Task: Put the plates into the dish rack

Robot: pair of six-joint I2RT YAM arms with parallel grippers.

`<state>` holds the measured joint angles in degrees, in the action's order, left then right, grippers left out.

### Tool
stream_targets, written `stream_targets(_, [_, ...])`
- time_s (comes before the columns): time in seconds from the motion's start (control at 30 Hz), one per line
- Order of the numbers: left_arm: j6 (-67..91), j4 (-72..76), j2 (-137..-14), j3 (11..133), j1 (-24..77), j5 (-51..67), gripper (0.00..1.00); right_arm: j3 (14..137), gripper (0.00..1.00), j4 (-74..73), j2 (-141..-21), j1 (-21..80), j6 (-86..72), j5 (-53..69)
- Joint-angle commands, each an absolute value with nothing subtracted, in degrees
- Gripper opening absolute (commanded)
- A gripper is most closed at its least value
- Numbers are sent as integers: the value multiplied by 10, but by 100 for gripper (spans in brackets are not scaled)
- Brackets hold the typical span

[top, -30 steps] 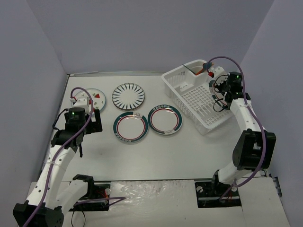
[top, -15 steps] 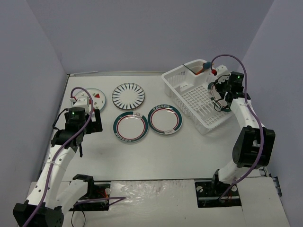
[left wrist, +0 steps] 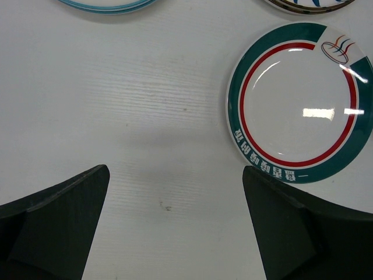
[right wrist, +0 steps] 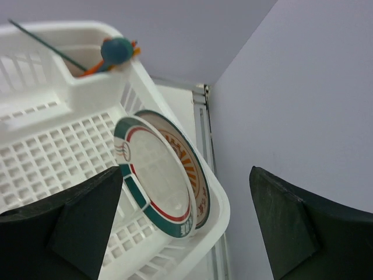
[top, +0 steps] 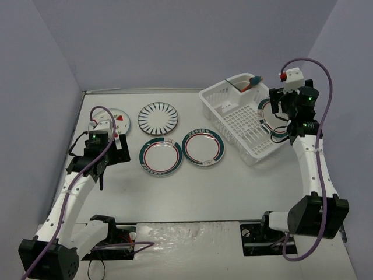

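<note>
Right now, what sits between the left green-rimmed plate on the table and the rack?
Another green-rimmed plate, lying flat. It fills most of the stretch between the left plate and the rack. The top view shows it.

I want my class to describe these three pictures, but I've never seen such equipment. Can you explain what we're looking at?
Two robot arms are bolted at the table's near edge, each ending in a two-finger gripper. The wide picture comes from a fixed camera above and behind them; the other two from cameras on the wrists. Four plates lie on the table: two green-rimmed plates, a black-striped plate and a red-patterned plate half hidden by the left arm. In the dish rack, a third green-rimmed plate and an orange sunburst plate stand on edge. The left gripper, over bare table, and the right gripper, at the rack, are open and empty.
</note>
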<state>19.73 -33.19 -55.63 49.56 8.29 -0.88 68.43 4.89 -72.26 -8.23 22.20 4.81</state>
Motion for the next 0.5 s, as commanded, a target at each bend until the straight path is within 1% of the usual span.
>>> stream_targets(0.0, [283, -290, -566, 496, 86, 56, 97, 661, 89, 110, -646, -79, 43, 131])
stream_targets(0.03, [300, -279, -568, 486, 86, 62, 97, 648, 90, 124, -630, -77, 14, 155])
stream_targets(0.1, [331, -250, -577, 466, 86, 83, 97, 623, 91, 145, -604, -73, -92, 200])
stream_targets(0.27, [407, -137, -615, 401, 88, 162, 97, 545, 100, 188, -553, -41, -220, 296])
stream_targets(0.33, [433, -95, -637, 384, 90, 181, 97, 514, 100, 211, -534, -22, -253, 322])
stream_targets(0.47, [465, -31, -692, 359, 95, 210, 97, 476, 100, 217, -505, 20, -258, 341])
